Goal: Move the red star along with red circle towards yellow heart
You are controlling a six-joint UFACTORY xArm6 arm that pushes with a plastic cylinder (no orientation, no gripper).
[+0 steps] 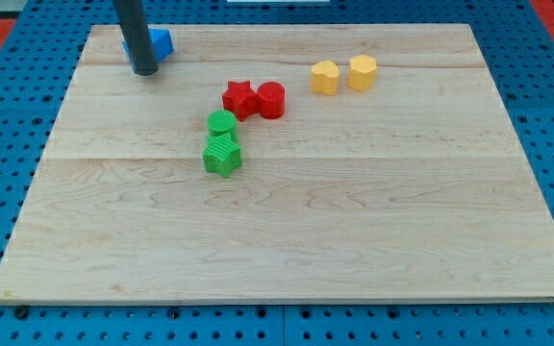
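Observation:
The red star [239, 98] lies near the board's upper middle, touching the red circle [271, 99] on its right. The yellow heart [325, 77] sits up and to the right of them, with a yellow hexagon [362, 72] beside it on the right. My tip [144, 70] rests at the board's upper left, well to the left of the red star and apart from it. It stands just in front of a blue block [161, 42], partly hiding it.
A green circle [222, 122] sits just below and left of the red star, close to it. A green star [222, 154] lies directly below the green circle, touching it. The wooden board [287, 240] lies on a blue pegboard table.

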